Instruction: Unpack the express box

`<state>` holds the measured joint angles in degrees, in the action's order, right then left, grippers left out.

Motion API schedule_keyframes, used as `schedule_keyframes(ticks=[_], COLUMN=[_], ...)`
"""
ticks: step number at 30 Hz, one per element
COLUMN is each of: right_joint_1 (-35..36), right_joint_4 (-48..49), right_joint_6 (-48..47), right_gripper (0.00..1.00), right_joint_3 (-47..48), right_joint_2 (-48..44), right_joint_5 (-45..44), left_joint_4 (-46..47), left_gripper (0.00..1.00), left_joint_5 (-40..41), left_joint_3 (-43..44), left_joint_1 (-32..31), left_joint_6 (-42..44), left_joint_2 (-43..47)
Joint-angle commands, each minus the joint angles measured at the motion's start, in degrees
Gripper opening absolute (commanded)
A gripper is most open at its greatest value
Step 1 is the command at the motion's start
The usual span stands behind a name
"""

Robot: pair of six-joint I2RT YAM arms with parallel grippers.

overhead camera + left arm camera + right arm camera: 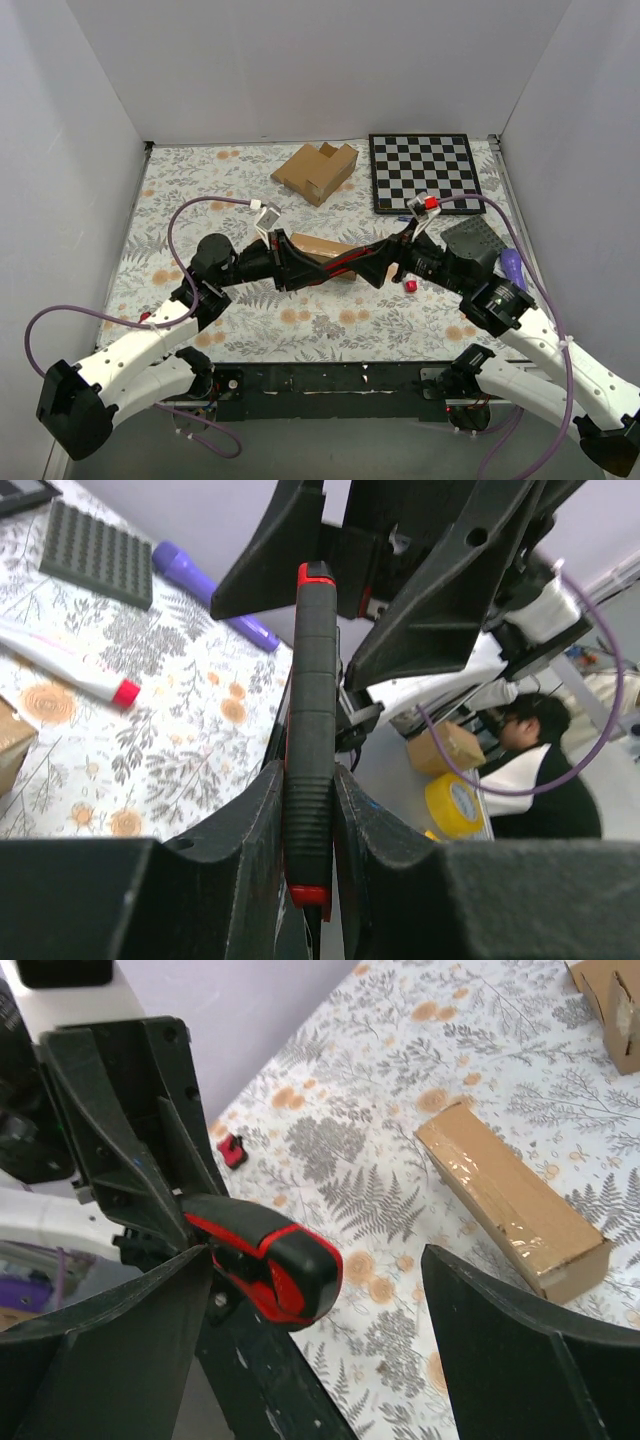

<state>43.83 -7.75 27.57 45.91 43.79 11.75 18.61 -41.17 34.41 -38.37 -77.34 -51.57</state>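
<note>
- Plain pale wall panels [300,60] enclose the surface [320,325] at the rear, left and right.
- Surface covering: floral and fern print.
- Lighting: even.
</note>
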Motion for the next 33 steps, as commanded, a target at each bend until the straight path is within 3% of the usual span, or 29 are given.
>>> schedule_keyframes(ticks=[1, 5, 15, 33], right_joint_1=[-0.3, -0.2, -0.4, -0.3], right_joint_4=[16.1, 22.0, 32.8, 39.4], right_joint_6=[8.8, 11.6, 16.4, 20.4], right_gripper=[0.92, 0.91, 0.89, 0.57], right_joint_3=[-4.3, -7.2, -8.4, -7.9], right_joint_2=[-3.5, -4.3, 0.2, 6.3], right_joint_5=[-3.2, -2.3, 3.5, 11.3], left_joint_4=[14.4, 22.2, 28.9, 30.8], left_gripper=[0.0, 0.0, 0.0, 0.0], left_joint_5=[3.4, 2.7, -0.3, -1.9], left_joint_3=[-1.9, -4.0, -5.0, -4.4], left_joint_1=[-0.1, -0.1, -0.2, -0.2], left_joint_6=[-7.7, -12.9, -17.4, -19.2], left_joint_2=[-0.5, -2.2, -4.7, -7.1])
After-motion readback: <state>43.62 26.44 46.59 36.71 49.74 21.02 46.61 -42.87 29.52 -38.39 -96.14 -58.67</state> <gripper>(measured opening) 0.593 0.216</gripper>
